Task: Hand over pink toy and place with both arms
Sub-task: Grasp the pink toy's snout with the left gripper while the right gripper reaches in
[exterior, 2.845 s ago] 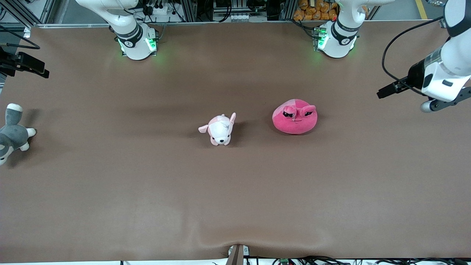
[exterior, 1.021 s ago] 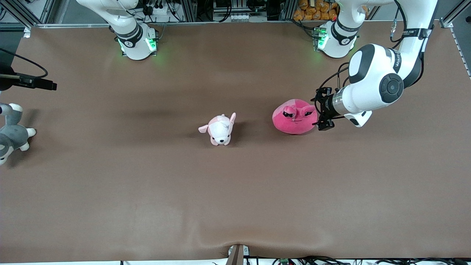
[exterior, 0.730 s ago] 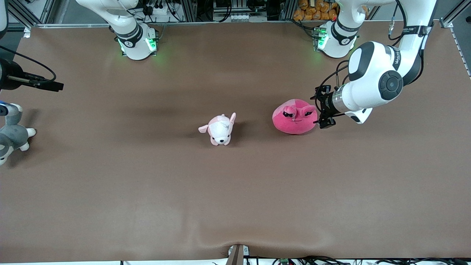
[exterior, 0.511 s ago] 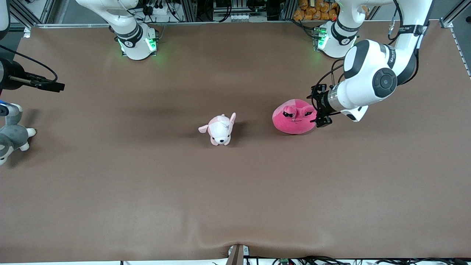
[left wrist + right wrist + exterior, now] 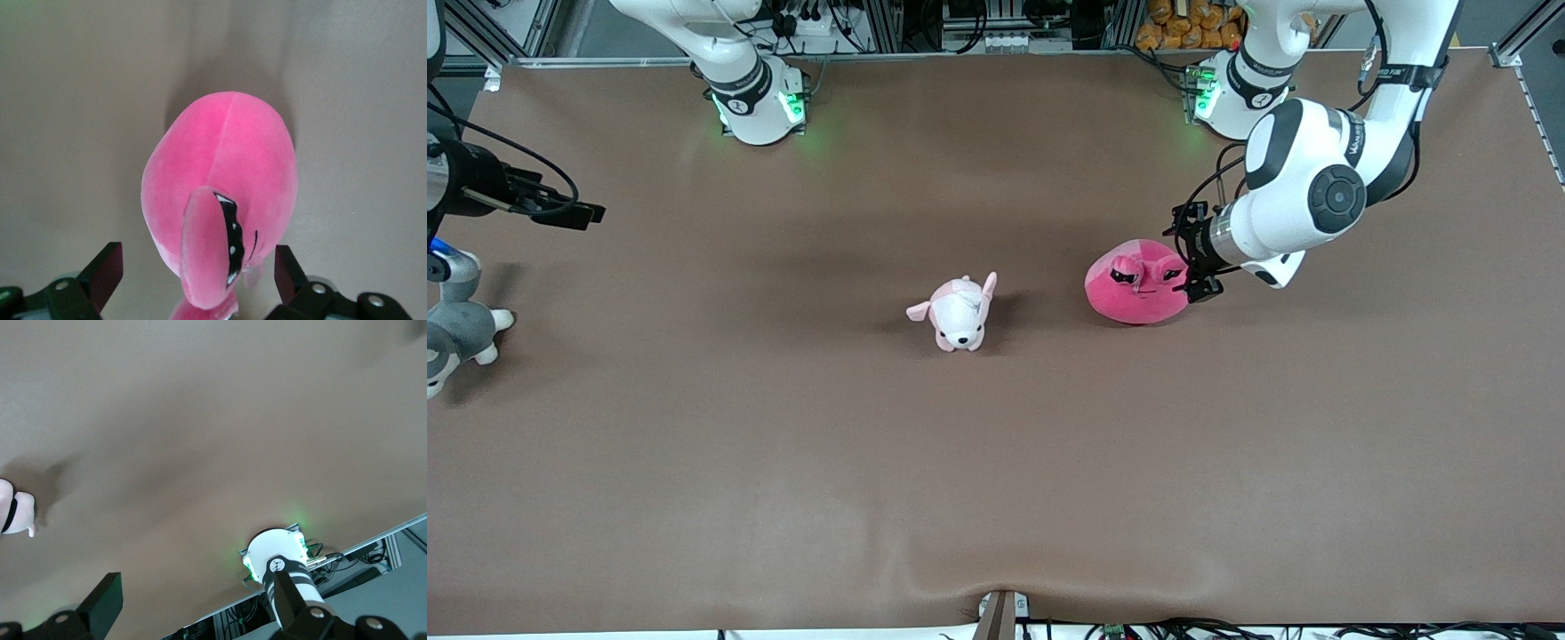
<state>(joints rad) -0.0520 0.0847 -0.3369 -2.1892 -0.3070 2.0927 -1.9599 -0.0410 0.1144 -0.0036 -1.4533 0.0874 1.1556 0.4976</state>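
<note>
The pink toy [image 5: 1138,286], a round hot-pink plush with black angry eyes, lies on the brown table toward the left arm's end. My left gripper [image 5: 1190,260] is above the toy, open. In the left wrist view the toy [image 5: 227,173] fills the middle, still below my spread fingers [image 5: 103,272]. My right gripper [image 5: 574,212] hangs open and empty over the right arm's end of the table; in its wrist view the right gripper [image 5: 197,597] holds nothing.
A pale pink-and-white puppy plush [image 5: 958,313] lies mid-table beside the pink toy. A grey-and-white plush [image 5: 454,324] lies at the right arm's end, below my right gripper; the puppy shows at the edge of the right wrist view. Another arm's base [image 5: 277,560] is also there.
My left arm has swung in from the table's end and its open gripper has closed in on the pink toy. My right gripper has edged toward the table's middle. The toys have not moved.
</note>
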